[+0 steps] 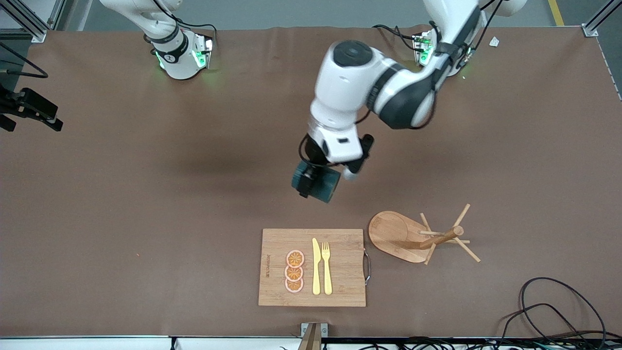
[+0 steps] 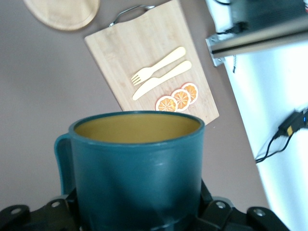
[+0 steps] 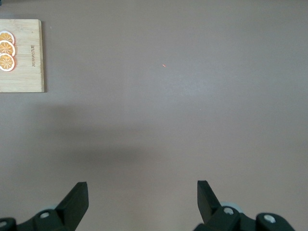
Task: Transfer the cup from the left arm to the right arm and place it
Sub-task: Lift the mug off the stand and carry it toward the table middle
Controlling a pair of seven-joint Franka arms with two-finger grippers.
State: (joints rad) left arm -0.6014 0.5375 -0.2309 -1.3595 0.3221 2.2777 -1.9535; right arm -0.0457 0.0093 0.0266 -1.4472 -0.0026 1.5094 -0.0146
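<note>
- Left pincer [image 1: 324,171] at centre of the front view, up in the air over bare table [image 1: 146,194], clamped on the cup [image 1: 315,183].
- Cup tipped on its side in that view, just above the board [image 1: 312,267]; in the left wrist view, cup [image 2: 137,168] fills the lower middle, yellow inside showing, handle at its edge.
- Right pincer [image 3: 143,202] at the bottom of the right wrist view, fingers [image 3: 77,199] spread wide apart, nothing between them, over bare table; right arm waiting.
- Board low in the front view's centre: three orange slices [image 1: 294,271], knife [image 1: 316,266] and fork [image 1: 326,267] lying side by side on it.
- Wooden rack [image 1: 418,237] just beside the board, at the lower right of centre.
- Black cables [image 1: 559,311] in the lower right corner.
</note>
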